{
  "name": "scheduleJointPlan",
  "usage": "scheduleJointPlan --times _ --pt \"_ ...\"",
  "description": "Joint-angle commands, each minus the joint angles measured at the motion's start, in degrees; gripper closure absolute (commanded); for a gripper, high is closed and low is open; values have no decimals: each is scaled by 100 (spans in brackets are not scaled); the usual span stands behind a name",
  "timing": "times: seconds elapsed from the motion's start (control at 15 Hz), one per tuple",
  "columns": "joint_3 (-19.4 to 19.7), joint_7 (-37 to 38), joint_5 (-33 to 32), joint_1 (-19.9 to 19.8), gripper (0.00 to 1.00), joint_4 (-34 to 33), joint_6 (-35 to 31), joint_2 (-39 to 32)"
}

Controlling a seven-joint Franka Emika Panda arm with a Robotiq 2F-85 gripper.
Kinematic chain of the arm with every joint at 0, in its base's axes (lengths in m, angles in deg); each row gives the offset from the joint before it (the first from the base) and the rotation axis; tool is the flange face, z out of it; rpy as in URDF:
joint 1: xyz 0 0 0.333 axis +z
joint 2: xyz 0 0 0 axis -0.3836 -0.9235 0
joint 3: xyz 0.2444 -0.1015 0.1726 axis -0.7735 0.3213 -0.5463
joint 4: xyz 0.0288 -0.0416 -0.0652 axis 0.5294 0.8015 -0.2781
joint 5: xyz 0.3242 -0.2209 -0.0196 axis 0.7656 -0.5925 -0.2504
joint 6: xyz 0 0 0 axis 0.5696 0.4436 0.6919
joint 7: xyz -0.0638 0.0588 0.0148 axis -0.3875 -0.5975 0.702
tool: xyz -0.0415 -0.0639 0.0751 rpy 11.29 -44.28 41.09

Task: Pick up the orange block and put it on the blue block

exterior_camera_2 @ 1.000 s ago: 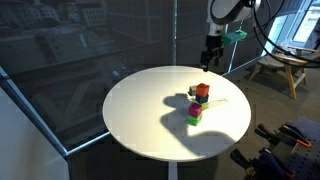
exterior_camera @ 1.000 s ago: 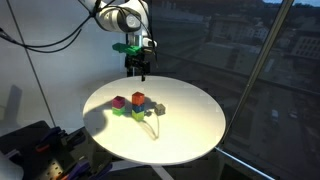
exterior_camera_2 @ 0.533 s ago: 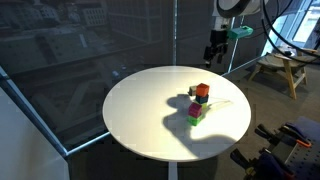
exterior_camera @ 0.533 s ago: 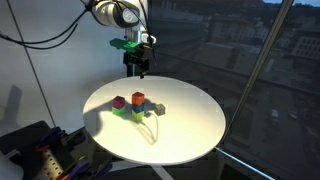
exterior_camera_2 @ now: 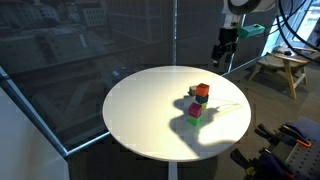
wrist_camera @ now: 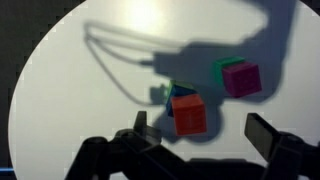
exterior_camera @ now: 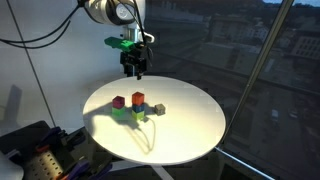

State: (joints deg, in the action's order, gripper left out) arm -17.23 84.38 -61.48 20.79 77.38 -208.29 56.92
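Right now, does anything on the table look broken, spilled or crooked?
Nothing stands out. The orange block sits on the blue block, the pink block on the green one, both stacks upright on the white table. No spills or damage show.

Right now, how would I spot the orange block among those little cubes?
Find the round white table; a small cluster of cubes sits near its middle. The orange block is the orange-red cube sitting on top of the blue block. The pink cube beside it is plainly magenta, not orange.
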Motion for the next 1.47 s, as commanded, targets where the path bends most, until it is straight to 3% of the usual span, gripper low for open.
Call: scheduleJointPlan --times 0.0,0.47,1.4 --pt "10 217 70 -20 0 365 -4 438" --pt "-17 669 4 -13 0 663 -18 818" --pt "-6 562 2 -11 0 592 13 703"
